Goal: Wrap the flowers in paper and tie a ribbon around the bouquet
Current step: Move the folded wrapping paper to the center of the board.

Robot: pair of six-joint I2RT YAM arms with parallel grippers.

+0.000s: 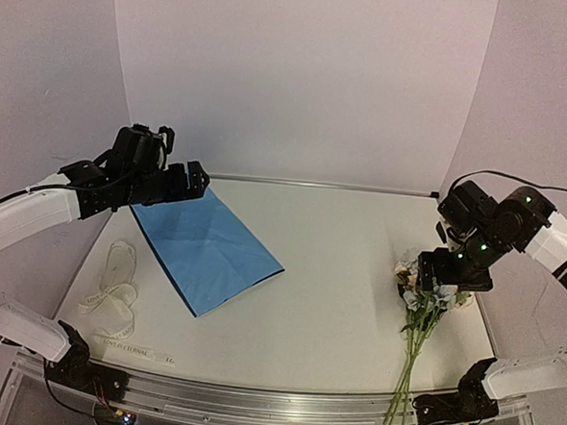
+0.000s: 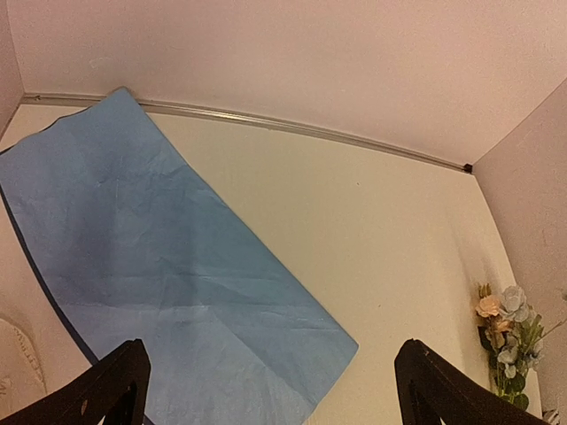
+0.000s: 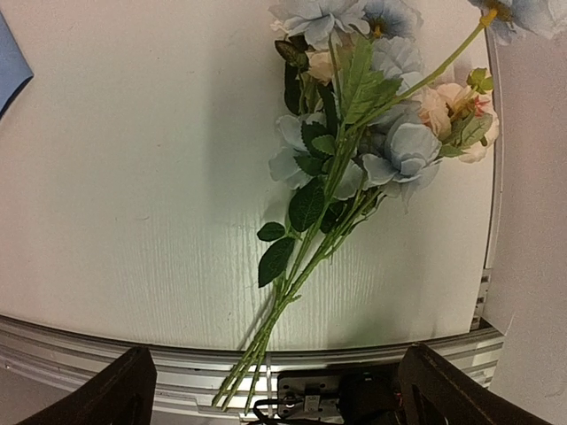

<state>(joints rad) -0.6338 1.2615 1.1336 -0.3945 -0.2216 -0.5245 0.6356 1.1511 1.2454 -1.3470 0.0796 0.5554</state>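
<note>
The blue paper (image 1: 207,247) (image 2: 155,266) lies flat and creased on the table's left half. My left gripper (image 1: 181,182) (image 2: 270,394) hovers open over its far left corner, nothing between its fingers (image 2: 115,385). The flowers (image 1: 424,308) (image 3: 354,159), pale blue and cream blooms with green leaves, lie at the right, stems (image 3: 266,332) reaching over the near rail. My right gripper (image 1: 450,271) (image 3: 275,398) hangs open above the blooms, apart from them. The cream ribbon (image 1: 114,303) lies in loose loops near the front left. No wrapped bouquet is in view.
A metal rail (image 1: 281,405) runs along the table's near edge. White walls close in the back and both sides. The right arm's base (image 1: 450,408) sits beside the stem ends.
</note>
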